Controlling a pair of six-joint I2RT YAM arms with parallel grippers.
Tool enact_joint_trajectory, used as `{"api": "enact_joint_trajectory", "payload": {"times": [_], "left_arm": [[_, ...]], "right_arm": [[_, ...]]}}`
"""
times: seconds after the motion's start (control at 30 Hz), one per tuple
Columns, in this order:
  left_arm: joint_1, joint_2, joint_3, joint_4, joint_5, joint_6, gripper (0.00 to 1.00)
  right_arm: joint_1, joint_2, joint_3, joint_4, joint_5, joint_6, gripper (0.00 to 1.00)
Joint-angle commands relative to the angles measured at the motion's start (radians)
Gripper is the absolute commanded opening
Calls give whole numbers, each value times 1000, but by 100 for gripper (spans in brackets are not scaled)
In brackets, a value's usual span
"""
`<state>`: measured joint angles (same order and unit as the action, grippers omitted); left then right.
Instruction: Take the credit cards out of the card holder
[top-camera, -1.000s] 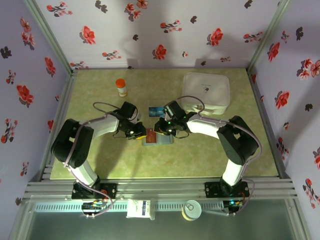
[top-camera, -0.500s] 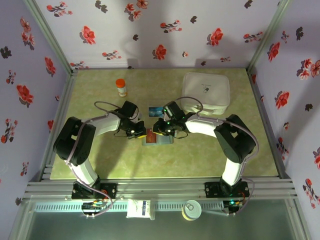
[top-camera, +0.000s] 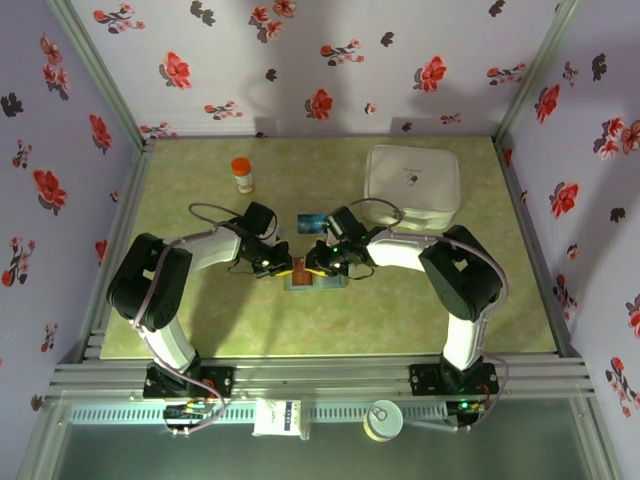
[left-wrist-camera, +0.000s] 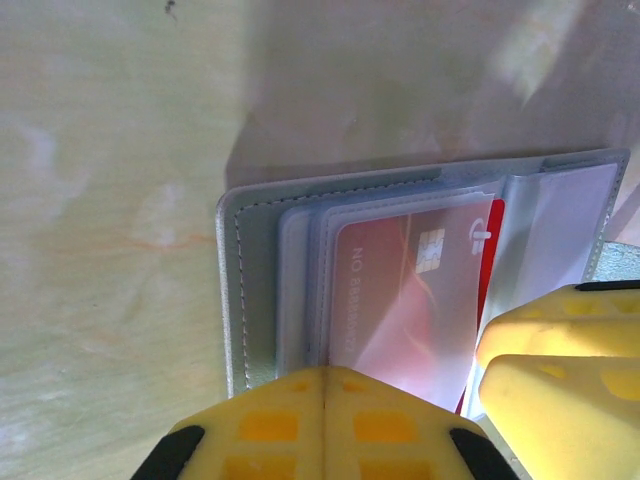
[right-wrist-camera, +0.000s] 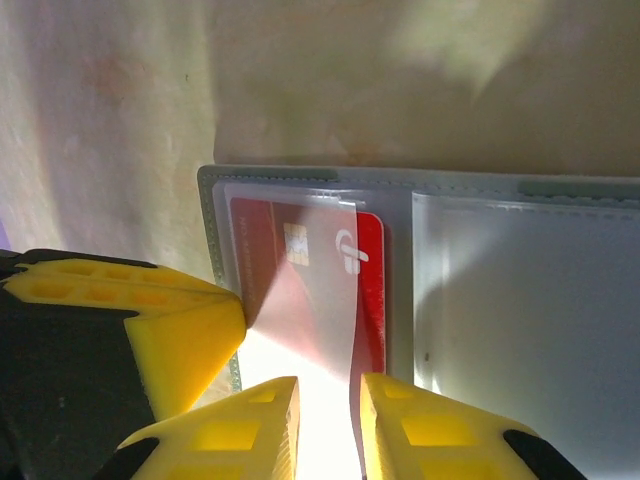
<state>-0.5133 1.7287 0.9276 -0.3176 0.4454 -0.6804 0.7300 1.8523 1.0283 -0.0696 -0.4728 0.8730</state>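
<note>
- Green surface (top-camera: 200, 310) is carrying the card holder (left-wrist-camera: 235, 290).
- I'm judging its red card (right-wrist-camera: 330, 270) stiff and slick; the exposed edge suits gripping.
- Left claw (left-wrist-camera: 325, 400) is pressing together; right claw (right-wrist-camera: 328, 415) is sitting slightly spread.

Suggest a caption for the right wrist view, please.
Right end effector over the red card in the open card holder.

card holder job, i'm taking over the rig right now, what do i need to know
The left gripper is shut, tips at the card holder edge; a grip cannot be confirmed.
The right gripper has its jaws slightly apart over the red card near edge.
The card holder lies open on the table, the red card in its clear sleeve.
Done: one blue card lies out on the table beyond the holder.
To do: pull the red card out.
</note>
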Motion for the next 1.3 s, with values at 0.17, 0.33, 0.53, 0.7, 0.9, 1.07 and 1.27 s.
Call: {"api": "enact_joint_trajectory", "payload": {"times": [0.17, 0.33, 0.53, 0.7, 0.9, 1.07, 1.27], "left_arm": [[0, 3, -26, -16, -18, 5, 5], [0, 0, -29, -15, -17, 5, 5], [1, -3, -30, -15, -19, 5, 5], [1, -8, -28, -17, -18, 5, 5], [1, -14, -30, -20, -17, 7, 5], [1, -18, -23, -24, -17, 6, 5], [0, -48, 1, -51, -15, 8, 5]], "right_arm": [[12, 37, 24, 63, -42, 30, 24], [14, 46, 30, 64, -43, 34, 24], [15, 40, 38, -9, 10, 4, 24], [18, 29, 69, -114, 70, -41, 24], [22, 11, 82, -154, 96, -63, 24], [22, 2, 86, -167, 103, -66, 24], [23, -19, 85, -166, 101, -63, 24]]}}
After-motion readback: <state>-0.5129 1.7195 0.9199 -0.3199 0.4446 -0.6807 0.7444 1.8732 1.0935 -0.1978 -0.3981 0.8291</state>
